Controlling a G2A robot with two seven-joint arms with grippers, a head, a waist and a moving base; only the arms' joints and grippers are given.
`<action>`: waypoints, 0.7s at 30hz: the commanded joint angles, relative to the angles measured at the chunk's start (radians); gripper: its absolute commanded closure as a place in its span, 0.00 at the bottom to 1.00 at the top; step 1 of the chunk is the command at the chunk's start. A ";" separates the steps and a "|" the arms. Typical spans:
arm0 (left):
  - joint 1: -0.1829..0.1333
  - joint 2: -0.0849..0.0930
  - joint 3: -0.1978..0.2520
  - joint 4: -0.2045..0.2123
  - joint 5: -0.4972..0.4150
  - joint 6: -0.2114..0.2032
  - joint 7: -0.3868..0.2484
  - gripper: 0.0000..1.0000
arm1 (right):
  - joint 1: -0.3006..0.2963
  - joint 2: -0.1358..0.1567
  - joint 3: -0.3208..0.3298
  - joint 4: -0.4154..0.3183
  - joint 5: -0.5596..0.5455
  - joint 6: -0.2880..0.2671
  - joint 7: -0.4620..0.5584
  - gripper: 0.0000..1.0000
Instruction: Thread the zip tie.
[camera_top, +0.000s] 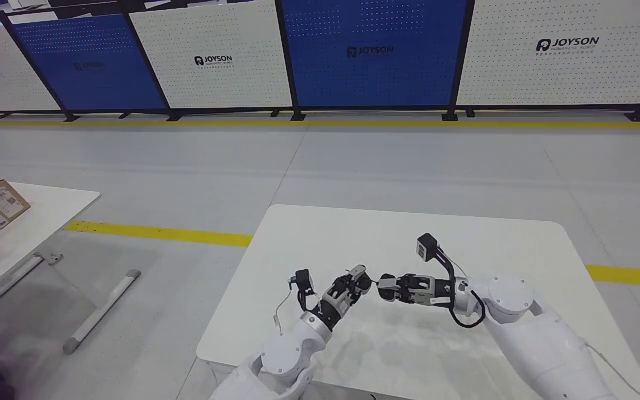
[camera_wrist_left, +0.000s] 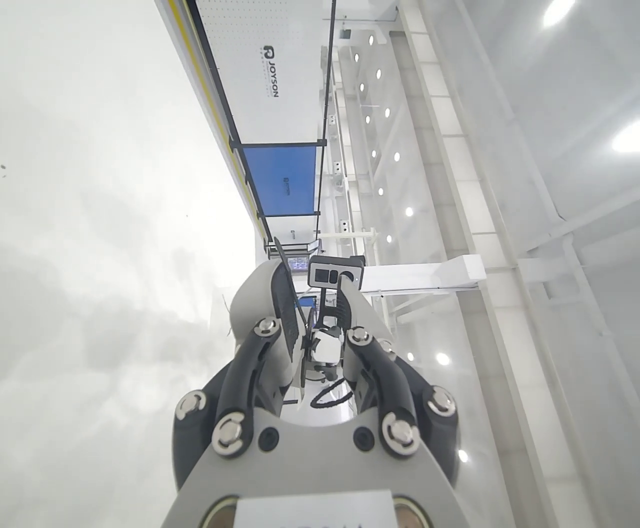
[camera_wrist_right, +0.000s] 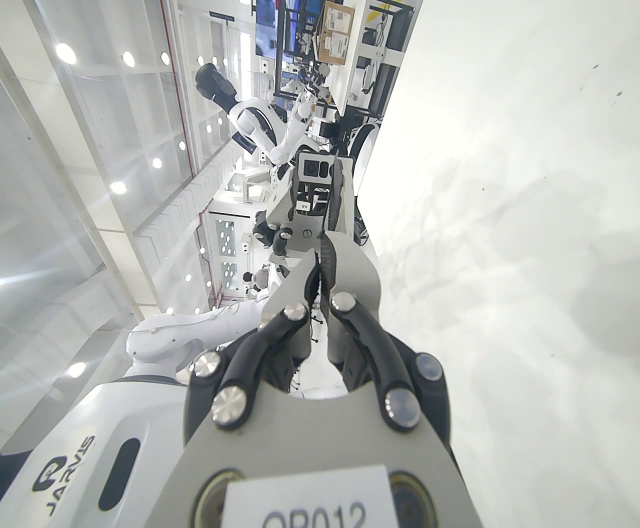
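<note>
Both grippers meet tip to tip above the middle of the white table (camera_top: 300, 240). The zip tie (camera_top: 373, 284) shows as a short thin dark strip between them; I cannot make out its head or tail. My right gripper (camera_top: 388, 288) comes in from the right, and its fingers (camera_wrist_right: 327, 260) are pressed together on the strip. My left gripper (camera_top: 358, 279) comes from the lower left. Its fingers (camera_wrist_left: 282, 300) stand apart around the strip's end. In the right wrist view, the left gripper's finger (camera_wrist_right: 340, 200) lies just beyond my right gripper (camera_wrist_right: 320, 250).
The table top (camera_top: 480, 240) is bare around the grippers, with its edges well away on all sides. A second white table (camera_top: 40, 215) stands to the far left across the floor. Blue and white panels (camera_top: 370, 50) line the back.
</note>
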 joint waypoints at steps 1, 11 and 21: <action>0.008 0.002 -0.004 0.000 0.009 -0.014 -0.015 0.80 | 0.000 0.000 0.000 0.000 0.000 0.000 0.000 1.00; 0.011 -0.001 -0.001 0.003 0.039 -0.030 -0.007 0.85 | 0.000 0.000 0.000 0.000 0.000 0.000 0.000 1.00; 0.002 -0.008 0.013 0.011 0.058 -0.021 0.009 0.95 | 0.000 0.000 0.000 0.000 0.000 0.000 0.000 1.00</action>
